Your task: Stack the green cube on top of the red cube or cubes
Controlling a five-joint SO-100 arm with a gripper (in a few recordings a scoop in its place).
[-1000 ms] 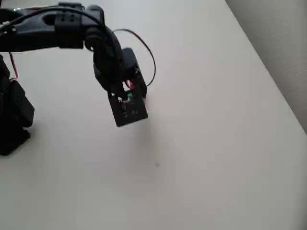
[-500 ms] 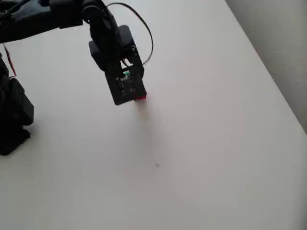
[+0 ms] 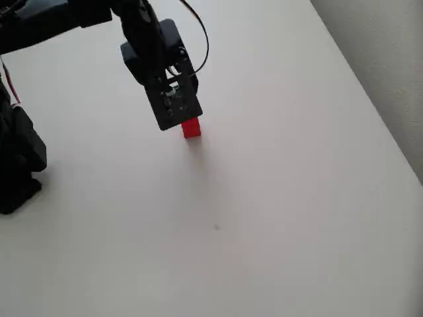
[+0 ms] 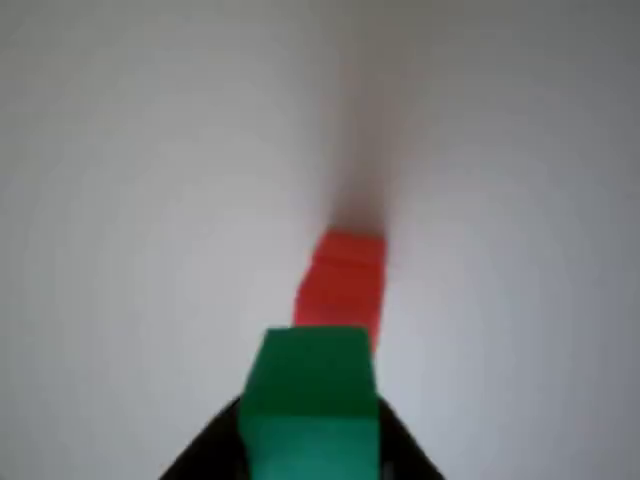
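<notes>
In the wrist view the green cube [image 4: 310, 400] sits at the bottom centre between my black fingers [image 4: 205, 455], held above the white table. My gripper [image 4: 308, 455] is shut on it. Just beyond it stands the red cube or cubes [image 4: 340, 285], a tall block with a faint seam across it, apart from the green cube. In the overhead view the red block [image 3: 191, 127] stands on the table at the lower right corner of my black gripper head [image 3: 175, 109], which hides the green cube from above.
The white table [image 3: 277, 198] stretches wide to the right and front of the red block. The arm's black base [image 3: 16, 165] stands at the left edge. The table's right edge [image 3: 370, 99] runs diagonally beside a pale wall.
The gripper head has moved up and back in the overhead view, carrying the green cube. The red block, mostly covered before, now shows beside the head.
</notes>
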